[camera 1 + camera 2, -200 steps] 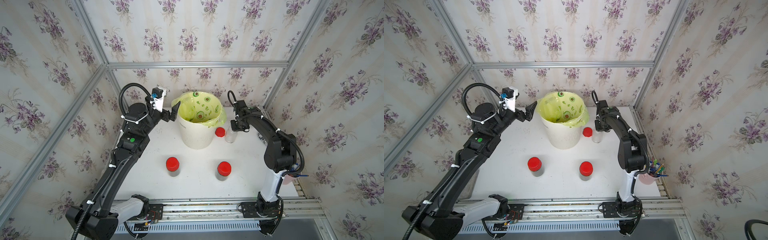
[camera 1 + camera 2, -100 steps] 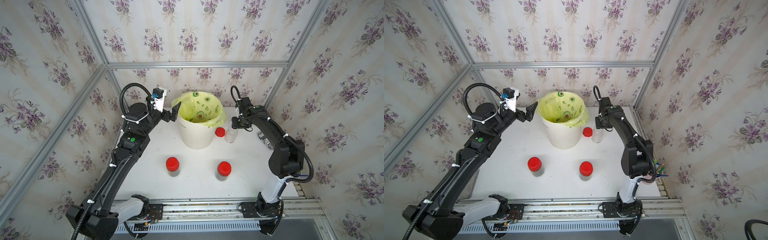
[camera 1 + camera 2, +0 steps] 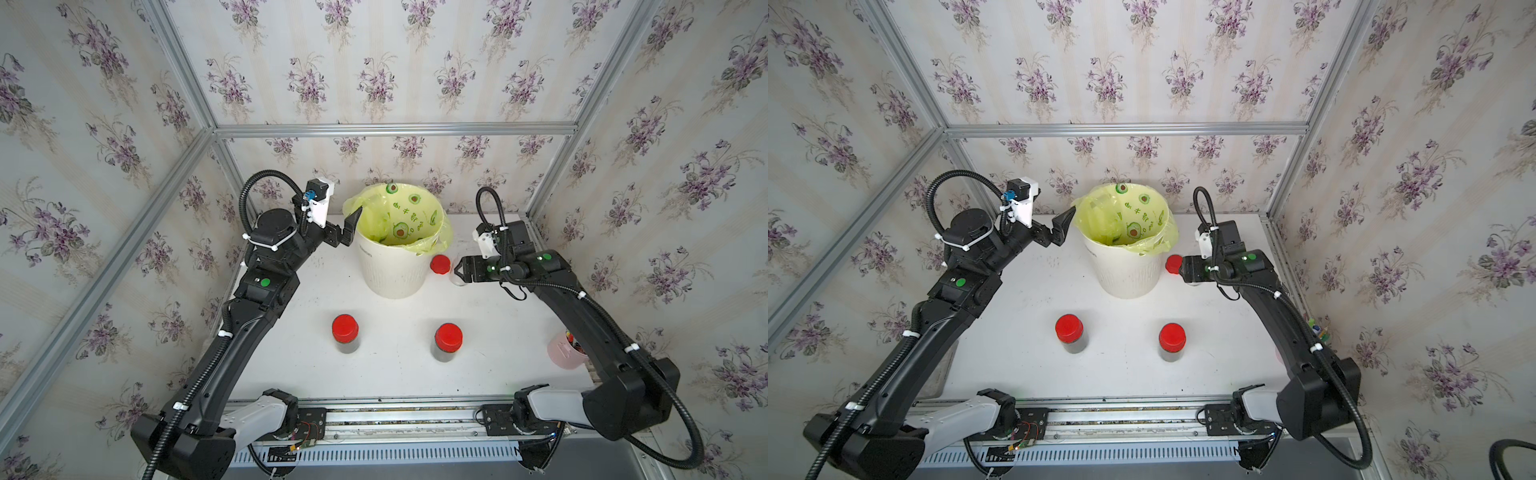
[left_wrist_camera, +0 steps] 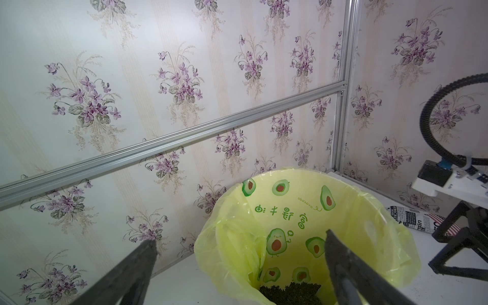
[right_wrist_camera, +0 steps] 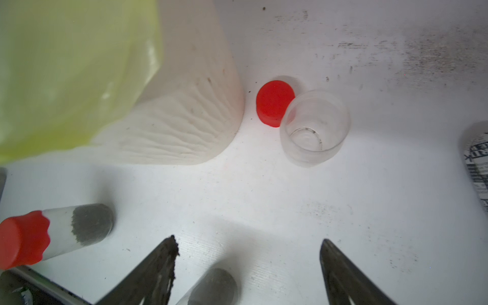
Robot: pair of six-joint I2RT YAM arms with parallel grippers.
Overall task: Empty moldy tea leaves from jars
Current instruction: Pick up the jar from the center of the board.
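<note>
Desk: white and scuffed, boxed in by flowered wallpaper and metal rails.
Bin: white, upright at the back middle of the desk.
Bag: yellow-green, printed with avocados. It lines the bin and is folded over the rim.
Empty jar: clear and upright with its lid off, and I can see nothing inside. It stands on the desk just right of the bin. In a top view the right arm's tip half hides it.
Loose lid: red, lying flat on the desk between the bin and the empty jar, close to both. From the right wrist the jar's rim overlaps it, so I cannot tell whether they touch.
Full jars: two, upright with red lids on, near the front of the desk. They stand well apart from each other and from the bin, one on the left and one on the right.
Tea leaves: a dark heap at the bottom of the bag, seen from the left wrist. More sit as a dark mass in the lower part of each full jar.
Left jaws: wide open and holding nothing. They are raised at the bin's left rim, with one tip reaching over the bag's edge.
Right jaws: spread apart and holding nothing. They are raised higher than the empty jar, just to its right, with the tips clear of the glass. Dark crumbs cling to one of them.
Pink cup: at the right edge of the desk, partly behind the right arm, with pens in it.
</note>
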